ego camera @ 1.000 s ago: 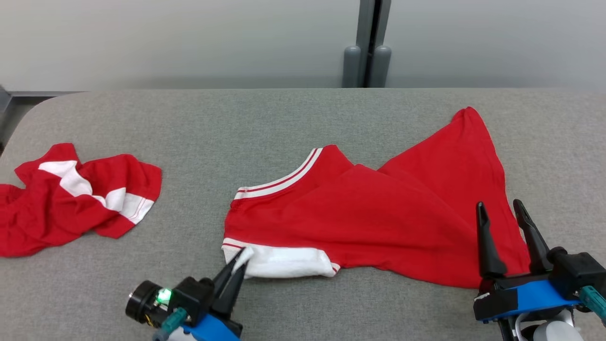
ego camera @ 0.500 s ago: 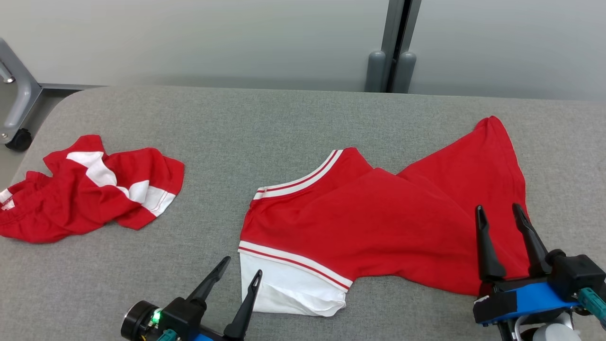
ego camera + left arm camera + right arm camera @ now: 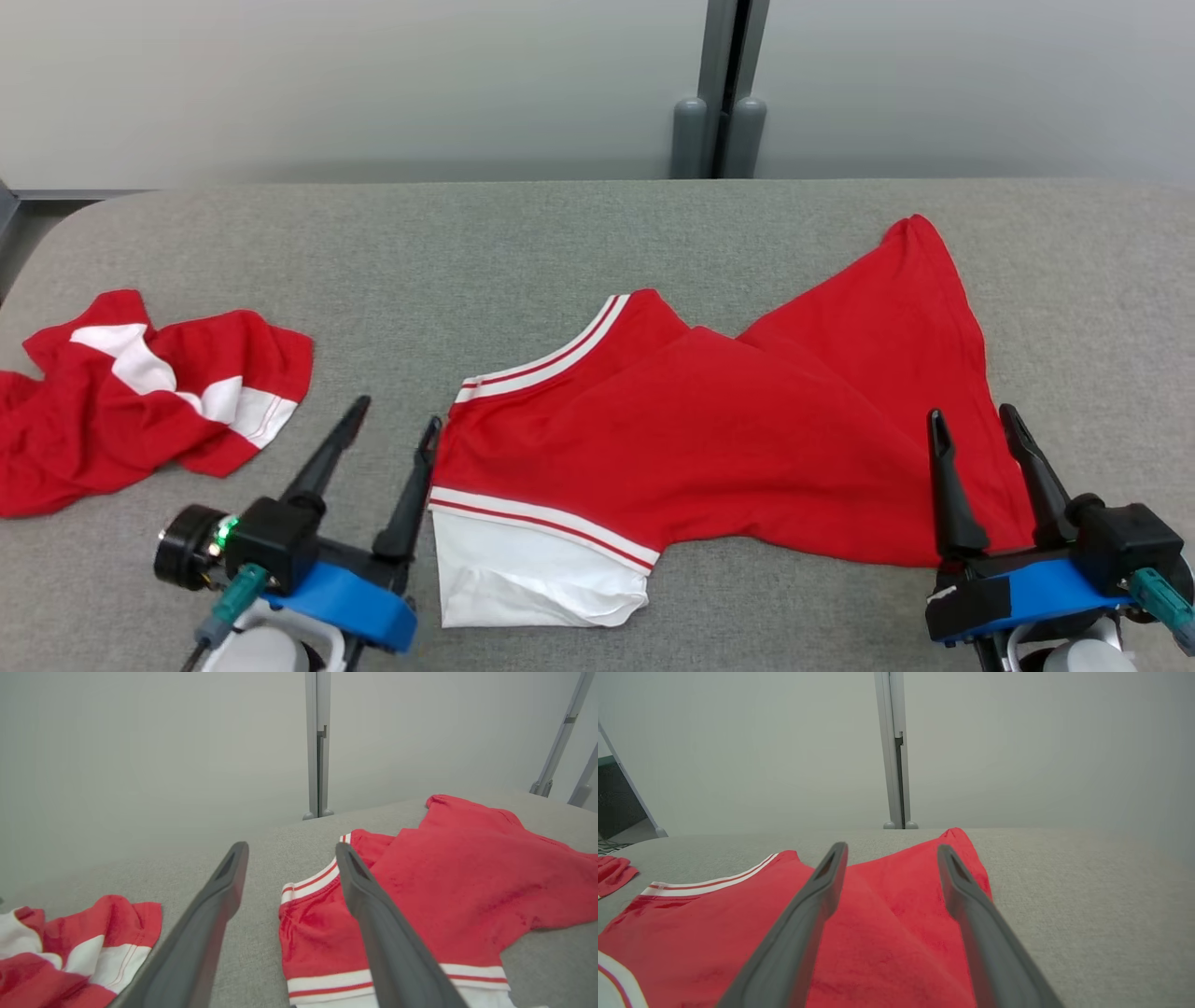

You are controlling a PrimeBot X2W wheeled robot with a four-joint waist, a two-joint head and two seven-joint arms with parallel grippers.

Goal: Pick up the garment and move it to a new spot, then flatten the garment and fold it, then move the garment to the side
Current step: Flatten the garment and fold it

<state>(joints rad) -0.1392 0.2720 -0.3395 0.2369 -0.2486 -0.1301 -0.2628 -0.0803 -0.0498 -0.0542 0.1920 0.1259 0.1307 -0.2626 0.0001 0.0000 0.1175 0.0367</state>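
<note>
1. Red garment [image 3: 728,439], with striped white trim and a white panel at its near left corner, is lying spread but creased across the middle and right of the grey padded table [image 3: 467,243].
2. Left gripper [image 3: 399,413] is hovering with fingers parted, holding nothing, its right finger just beside the garment's left edge.
3. Right gripper [image 3: 970,413] is standing spread apart, empty, over the garment's near right corner.
4. Second red-and-white garment [image 3: 140,401] is lying crumpled at the table's left, well apart.
</note>
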